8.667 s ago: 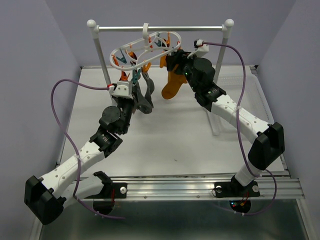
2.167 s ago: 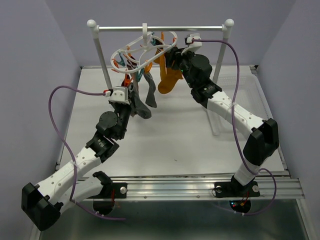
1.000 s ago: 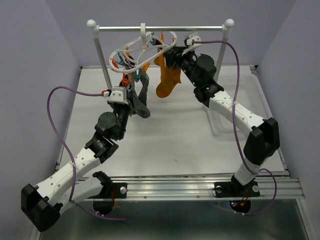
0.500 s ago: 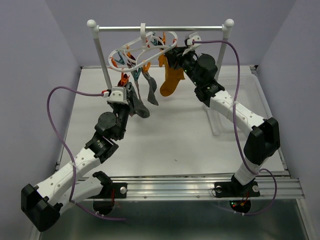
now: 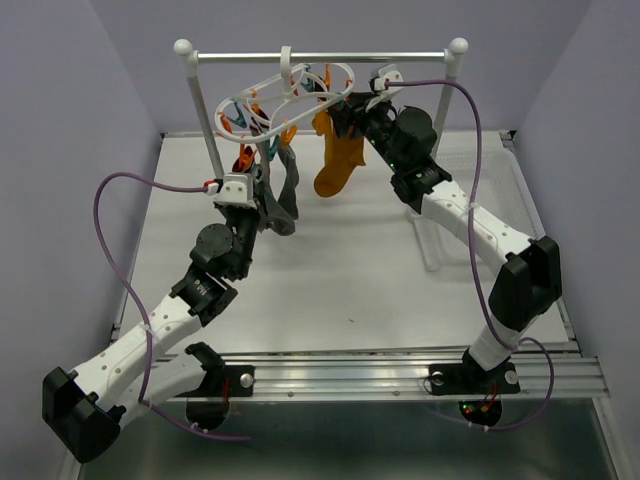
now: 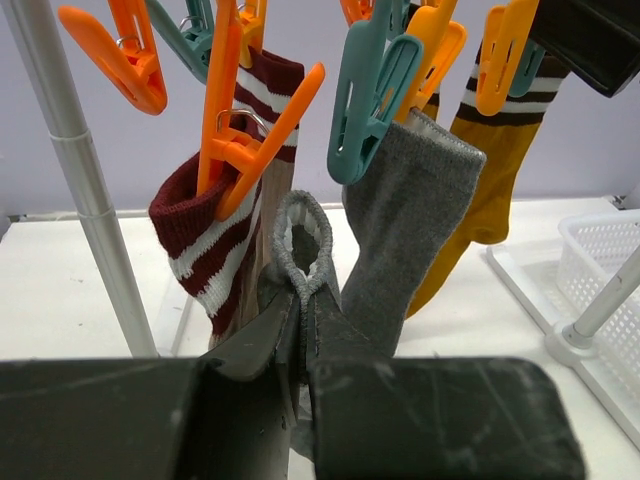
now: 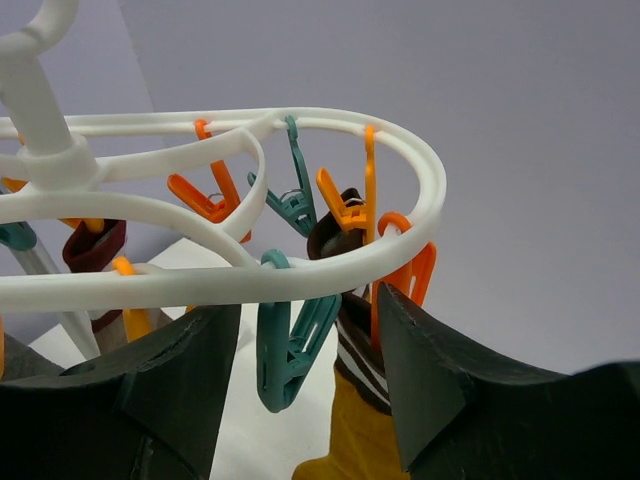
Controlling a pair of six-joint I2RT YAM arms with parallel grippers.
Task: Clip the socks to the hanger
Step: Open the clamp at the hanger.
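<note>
L pincer (image 6: 300, 322) is clamping a grey sock (image 6: 305, 235) by its cuff, below the hanger (image 7: 150, 285). R pincer (image 7: 305, 335) is gaping, fingers apart, at the hanger rim. White table (image 5: 330, 270) and lilac walls are surrounding; rail (image 5: 330, 56) and basket (image 6: 610, 250) are standing nearby.

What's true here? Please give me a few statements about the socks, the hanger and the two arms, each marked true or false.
1. The left gripper is shut on the cuff of a grey sock. True.
2. The hanger hangs by its hook from the silver rail. True.
3. The mustard sock lies flat on the table. False: it hangs from the hanger, cuff up.
4. Every clip on the hanger is orange. False: there is a teal clip among them.
5. The right gripper is shut tight. False: its jaws stand apart, just under the hanger's ring.
</note>
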